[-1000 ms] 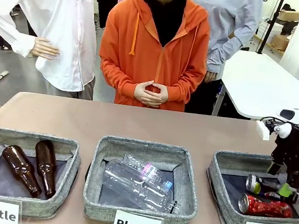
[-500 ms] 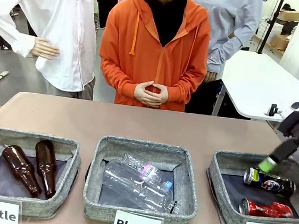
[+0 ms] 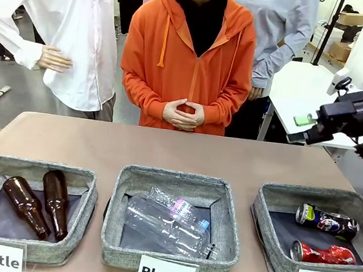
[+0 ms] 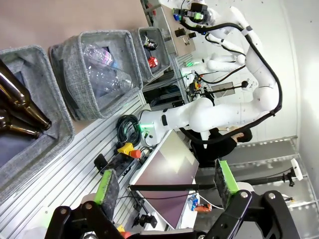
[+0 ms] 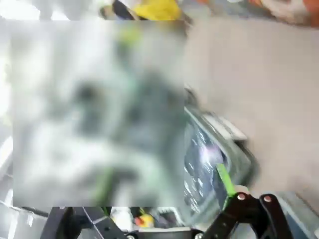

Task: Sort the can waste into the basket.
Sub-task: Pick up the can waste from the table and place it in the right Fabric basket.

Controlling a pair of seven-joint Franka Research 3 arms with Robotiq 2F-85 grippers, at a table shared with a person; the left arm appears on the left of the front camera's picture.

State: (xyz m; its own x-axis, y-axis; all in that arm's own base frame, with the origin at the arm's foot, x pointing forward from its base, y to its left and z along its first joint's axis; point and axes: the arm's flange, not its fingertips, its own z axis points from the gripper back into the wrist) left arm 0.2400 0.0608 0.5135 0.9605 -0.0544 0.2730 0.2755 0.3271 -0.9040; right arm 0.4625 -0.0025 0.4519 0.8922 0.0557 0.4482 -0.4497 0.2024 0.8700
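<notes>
Cans in basket, both grippers empty.
Left gripper [image 4: 164, 186]: fingers spread, holding nothing. Black-and-blue can [image 3: 326, 222] and red can [image 3: 322, 253] lie inside the "Can" basket [image 3: 269, 233] at the desk's right end. Right gripper [image 3: 302, 128] above: open, empty.

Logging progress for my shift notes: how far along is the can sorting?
Done: the red can and the black-and-blue can both lie inside the Can basket. In hand: nothing; the right pincer is open, raised above the table. Left: no cans show elsewhere, so seemingly nothing.
</notes>
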